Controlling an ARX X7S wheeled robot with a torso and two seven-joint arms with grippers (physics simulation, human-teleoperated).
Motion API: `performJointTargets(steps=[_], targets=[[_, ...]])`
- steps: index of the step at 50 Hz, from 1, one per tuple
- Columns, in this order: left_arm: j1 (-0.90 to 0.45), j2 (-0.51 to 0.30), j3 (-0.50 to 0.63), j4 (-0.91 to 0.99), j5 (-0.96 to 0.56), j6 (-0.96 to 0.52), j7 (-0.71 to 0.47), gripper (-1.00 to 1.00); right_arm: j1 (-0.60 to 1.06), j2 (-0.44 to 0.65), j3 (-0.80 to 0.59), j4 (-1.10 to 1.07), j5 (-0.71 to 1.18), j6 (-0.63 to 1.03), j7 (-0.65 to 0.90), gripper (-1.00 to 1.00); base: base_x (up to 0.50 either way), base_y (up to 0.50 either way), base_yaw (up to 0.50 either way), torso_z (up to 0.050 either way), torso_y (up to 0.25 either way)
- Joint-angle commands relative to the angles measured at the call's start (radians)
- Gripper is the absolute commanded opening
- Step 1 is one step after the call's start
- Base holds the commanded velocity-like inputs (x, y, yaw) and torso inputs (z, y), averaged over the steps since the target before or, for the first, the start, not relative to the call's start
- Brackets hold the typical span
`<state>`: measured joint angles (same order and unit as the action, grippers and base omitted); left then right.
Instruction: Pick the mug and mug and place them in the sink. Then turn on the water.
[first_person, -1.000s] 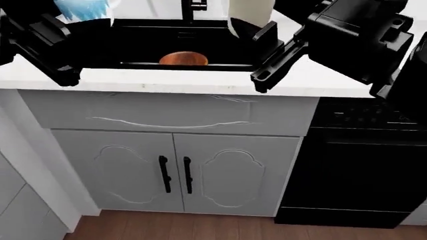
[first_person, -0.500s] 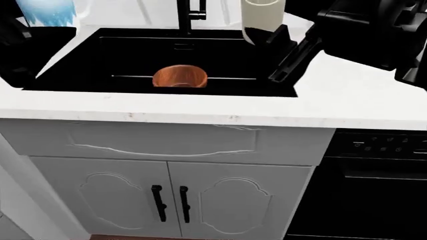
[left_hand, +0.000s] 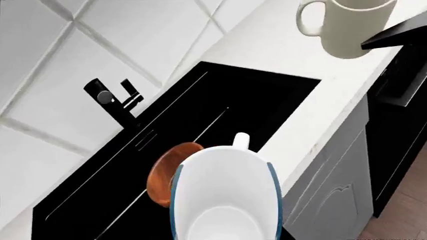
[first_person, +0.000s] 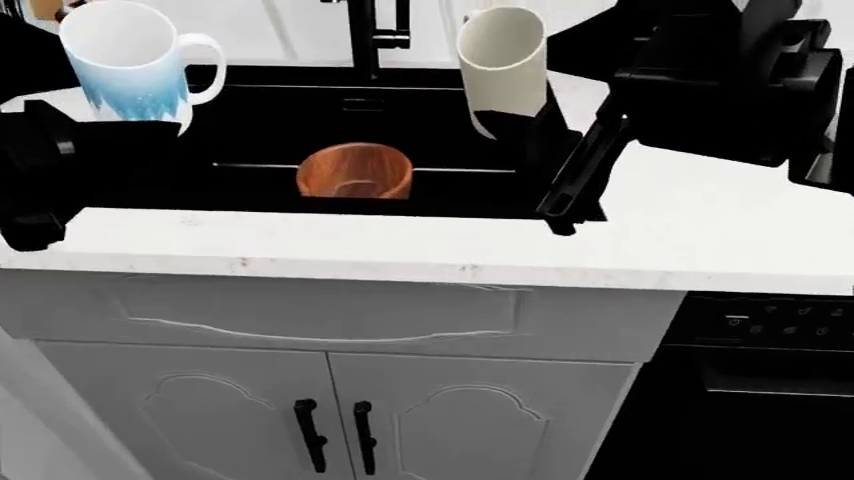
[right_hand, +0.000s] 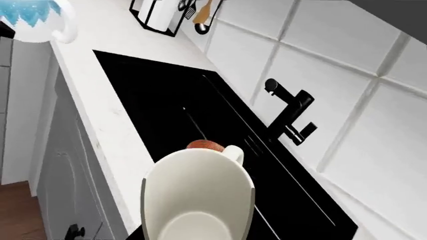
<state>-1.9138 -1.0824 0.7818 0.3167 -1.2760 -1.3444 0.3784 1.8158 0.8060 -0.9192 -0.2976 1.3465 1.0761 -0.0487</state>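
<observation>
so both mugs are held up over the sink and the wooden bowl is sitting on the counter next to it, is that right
Not quite. The wooden bowl is inside the sink, not on the counter; the head view shows it down in the black basin. The rest holds: the left hand holds the blue-patterned mug and the right hand holds the cream mug, both raised above the basin.

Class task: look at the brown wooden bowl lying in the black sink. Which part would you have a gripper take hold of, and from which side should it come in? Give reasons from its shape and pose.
Grip the rim of the wooden bowl. It stands upright in the sink, its opening facing up, so probably come from above and slip one finger inside the upper edge, one outside. The round body looks too wide to span, and there is no handle.
</observation>
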Motion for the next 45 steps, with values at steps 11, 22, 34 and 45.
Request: performJointTargets(steps=[11,22,34,45], targets=[[-0.062,-0.046,0.042,0.044,0.037,-0.039,0.122,-1.0,0.061,0.016,-0.011,-0.026,0.005,0.066,-0.057,-1.0,0.01,0.44,0.0,0.0,0.001],[-0.106,-0.048,0.064,0.073,0.045,-0.063,0.197,-1.0,0.101,-0.023,-0.041,-0.027,0.004,0.109,-0.103,-1.0,0.01,0.44,0.0,0.0,0.002],[-0.157,-0.06,0.099,0.081,0.092,-0.085,0.279,-1.0,0.138,-0.052,-0.055,-0.002,-0.011,0.125,-0.14,-1.0,0.01,0.43,0.0,0.0,0.002],[-0.151,-0.061,0.1,0.086,0.082,-0.08,0.274,-1.0,0.138,-0.035,-0.06,-0.031,-0.008,0.128,-0.156,-1.0,0.0,0.0,0.0,0.0,0.002]])
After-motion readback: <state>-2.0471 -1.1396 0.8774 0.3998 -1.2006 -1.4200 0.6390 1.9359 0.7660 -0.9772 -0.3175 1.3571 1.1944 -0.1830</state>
